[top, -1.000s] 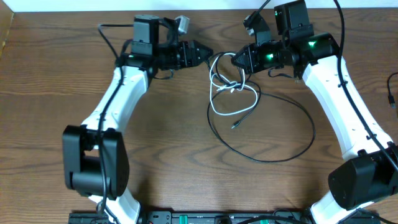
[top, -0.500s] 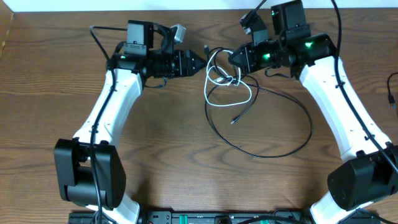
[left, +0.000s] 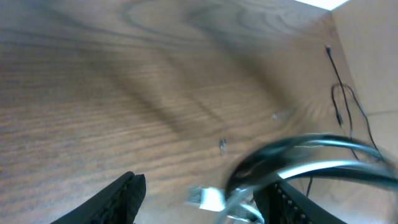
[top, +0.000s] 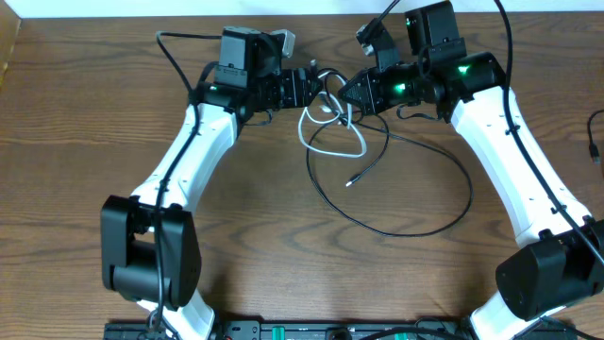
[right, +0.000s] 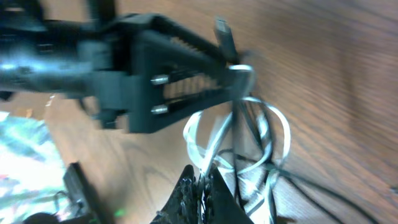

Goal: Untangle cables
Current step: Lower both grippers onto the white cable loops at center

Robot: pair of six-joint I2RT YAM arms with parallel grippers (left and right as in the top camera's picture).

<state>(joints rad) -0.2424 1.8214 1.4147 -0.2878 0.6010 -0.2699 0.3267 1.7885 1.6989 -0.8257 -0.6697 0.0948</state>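
Overhead: black and white cables (top: 330,121), tangled

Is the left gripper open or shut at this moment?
Open. In the left wrist view, the left gripper has its two fingers wide apart, with the black and white cables between them.

Brown wood-grain table (top: 75,142), a dark bar (top: 274,331) with green parts along its near edge

— What's the surface like?
— Tabletop (top: 75,123): brown wood grain, smooth, slight sheen.
— The cords?
— White cable (right: 188,135) glossy plastic, black cable (top: 471,194) matt. My jaws: matt black plastic, ribbed.
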